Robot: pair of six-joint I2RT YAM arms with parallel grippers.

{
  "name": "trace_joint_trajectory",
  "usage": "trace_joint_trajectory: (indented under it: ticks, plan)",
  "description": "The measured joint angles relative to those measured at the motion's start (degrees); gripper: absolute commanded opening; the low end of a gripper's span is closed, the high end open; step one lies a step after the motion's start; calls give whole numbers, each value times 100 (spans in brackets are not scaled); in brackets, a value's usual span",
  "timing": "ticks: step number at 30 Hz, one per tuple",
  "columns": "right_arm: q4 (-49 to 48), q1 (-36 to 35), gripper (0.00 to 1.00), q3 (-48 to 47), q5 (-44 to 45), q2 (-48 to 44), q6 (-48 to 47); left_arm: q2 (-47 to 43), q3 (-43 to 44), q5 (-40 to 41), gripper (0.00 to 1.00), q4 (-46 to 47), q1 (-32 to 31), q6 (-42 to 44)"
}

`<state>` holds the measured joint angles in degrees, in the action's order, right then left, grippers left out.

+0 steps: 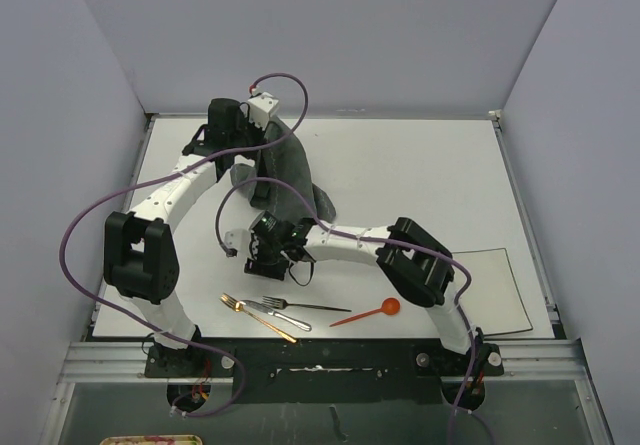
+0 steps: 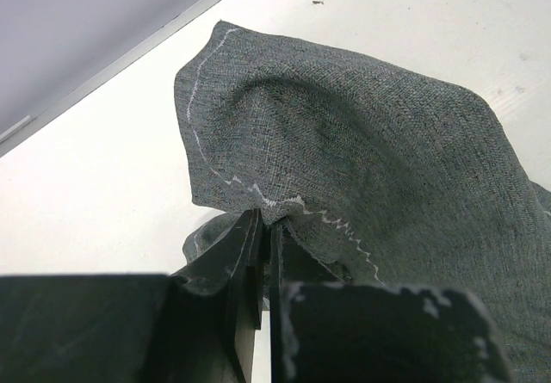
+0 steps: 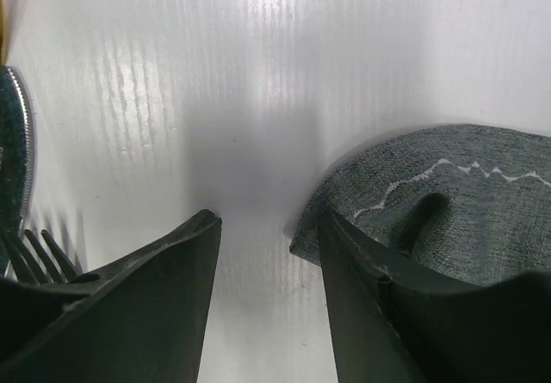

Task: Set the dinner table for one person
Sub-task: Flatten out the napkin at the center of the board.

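Dinner table (image 1: 400, 175): white, spreads under and around the placemat (image 2: 362, 159). Placemat: grey, bunched and raised. Plate (image 1: 500, 280): right of the placemat. Forks (image 1: 262, 310), red spoon (image 1: 372, 313): nearer than the placemat. Left gripper (image 2: 267, 228): clamped on the placemat's stitched edge. Right gripper (image 3: 267, 228): jaws apart on nothing, beside the placemat's corner.

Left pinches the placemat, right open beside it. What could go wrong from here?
The placemat corner sits barely inside the jaws of the right gripper: closing may miss it.
The left gripper holds only the stitched hem; a pull might slip it.
The fork beside the right gripper could get swept.
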<state>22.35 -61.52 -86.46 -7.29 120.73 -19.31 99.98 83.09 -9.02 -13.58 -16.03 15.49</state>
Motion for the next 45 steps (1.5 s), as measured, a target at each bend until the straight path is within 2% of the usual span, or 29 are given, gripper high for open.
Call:
trace_joint_trajectory:
  ticks: [7,12,16,21,34,45]
  plan:
    - [-39,160,46,0,229,0,-26,0,-35,0,0,22,0,20]
    - [-31,343,38,0,243,0,2,0,-111,0,0,46,0,26]
    - [28,413,26,-2,219,2,26,0,-118,0,0,48,0,37]
    - [120,411,0,-118,157,85,44,0,-120,0,0,50,0,70]
    - [468,507,0,-417,131,197,44,0,-120,4,0,52,2,168]
    - [715,855,0,-402,680,-164,-109,-2,-118,37,0,48,63,271]
